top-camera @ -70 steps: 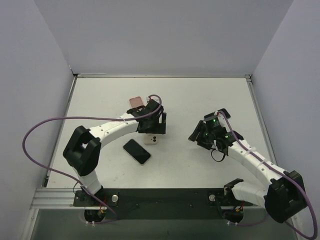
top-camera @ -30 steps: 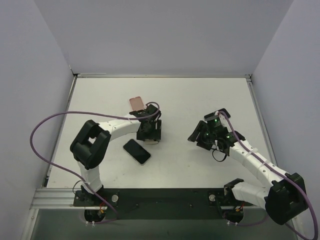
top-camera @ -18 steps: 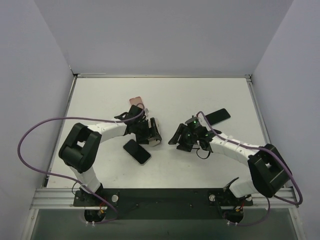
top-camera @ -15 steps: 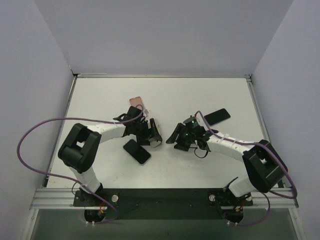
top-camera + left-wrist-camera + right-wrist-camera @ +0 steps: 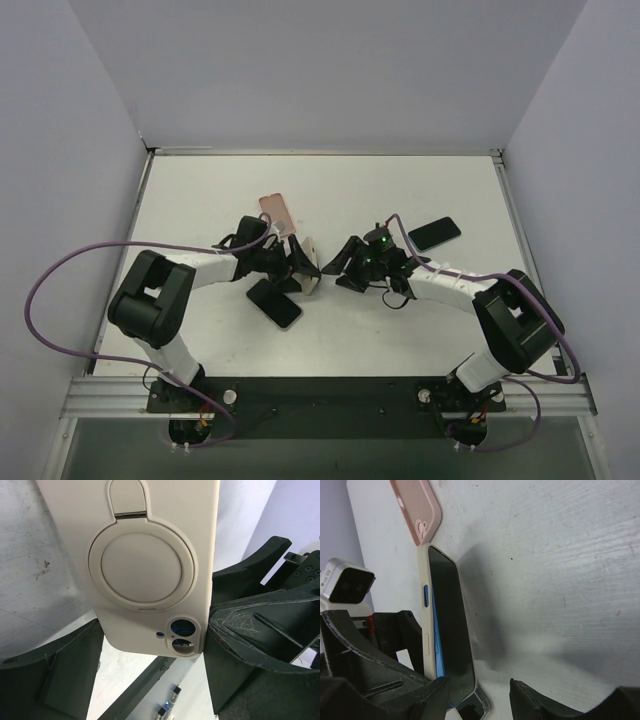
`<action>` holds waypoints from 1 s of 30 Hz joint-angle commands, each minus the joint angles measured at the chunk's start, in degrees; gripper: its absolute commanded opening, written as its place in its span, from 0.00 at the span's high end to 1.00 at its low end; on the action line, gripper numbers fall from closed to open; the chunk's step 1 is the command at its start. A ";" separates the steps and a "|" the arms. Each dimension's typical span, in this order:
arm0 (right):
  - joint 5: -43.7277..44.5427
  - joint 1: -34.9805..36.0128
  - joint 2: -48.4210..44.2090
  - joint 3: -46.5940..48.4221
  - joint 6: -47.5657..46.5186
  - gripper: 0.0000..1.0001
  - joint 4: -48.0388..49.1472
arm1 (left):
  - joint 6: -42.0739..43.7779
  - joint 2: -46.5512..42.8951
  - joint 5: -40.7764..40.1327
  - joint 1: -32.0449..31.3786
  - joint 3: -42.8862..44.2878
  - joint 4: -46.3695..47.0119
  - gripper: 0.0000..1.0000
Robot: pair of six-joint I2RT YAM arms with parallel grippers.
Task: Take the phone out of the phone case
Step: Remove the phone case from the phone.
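The phone case (image 5: pixel 155 540), cream with a round ring holder on its back, stands on edge near the middle of the counter (image 5: pixel 400 190). The phone (image 5: pixel 451 630) sits in it, dark screen facing the right arm, with a blue strip of its side showing along the case's rim. The left gripper (image 5: pixel 295 265) is clamped on the case, one finger against each long edge at the camera end. The right gripper (image 5: pixel 338 265) is just beside the screen with its jaws apart; I cannot tell whether it touches. A pink case (image 5: pixel 417 510) lies beyond. One black phone (image 5: pixel 274 302) lies below the left gripper, another (image 5: pixel 434 233) farther right.
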 commanded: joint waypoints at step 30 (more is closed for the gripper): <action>-2.76 0.49 -1.02 2.09 -0.66 0.49 4.79 | -4.73 -6.81 8.78 1.57 -8.55 14.71 1.00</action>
